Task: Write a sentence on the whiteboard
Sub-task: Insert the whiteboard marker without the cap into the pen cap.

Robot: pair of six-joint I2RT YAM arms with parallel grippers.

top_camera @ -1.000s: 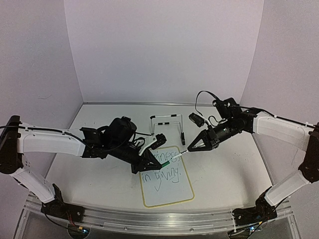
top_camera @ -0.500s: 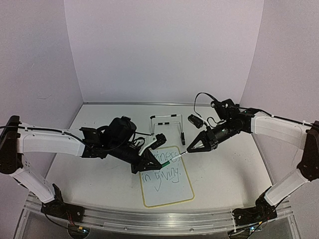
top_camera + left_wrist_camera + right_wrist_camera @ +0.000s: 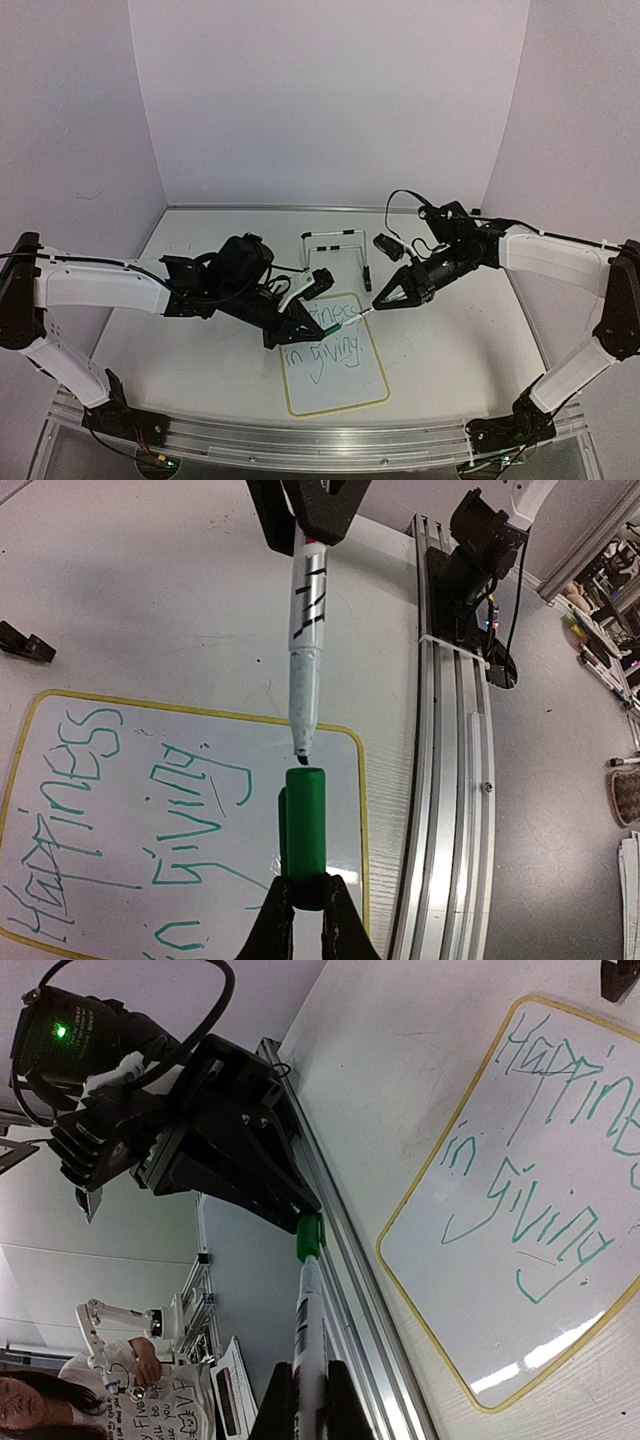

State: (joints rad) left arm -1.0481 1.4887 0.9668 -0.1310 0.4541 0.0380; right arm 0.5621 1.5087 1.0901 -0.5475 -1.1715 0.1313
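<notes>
- Table (image 3: 180, 340): the whiteboard (image 3: 343, 388) lies flat on it, slightly turned, midway between the two arm bases and close to the front rail.
- Whiteboard: white face with a yellow rim.
- Wire stand (image 3: 333, 237): lying flat just beyond the whiteboard's far edge, not touching it.
- Left gripper (image 3: 306, 324): over the whiteboard's far left corner, fingers clamped on the base of the green cap (image 3: 304, 825).
- Right gripper (image 3: 381, 302): just past the whiteboard's far right corner, fingers closed tight on the barrel of the pen (image 3: 305, 630).
- Pen: white barrel, points along the whiteboard's far edge toward the cap. Its dark tip is right at the cap's open end, not inside. Contact cannot be judged.
- The sentence (image 3: 323, 352): green handwriting, "Happiness" over "in giving", on the whiteboard. The writing reaches into the near half.
</notes>
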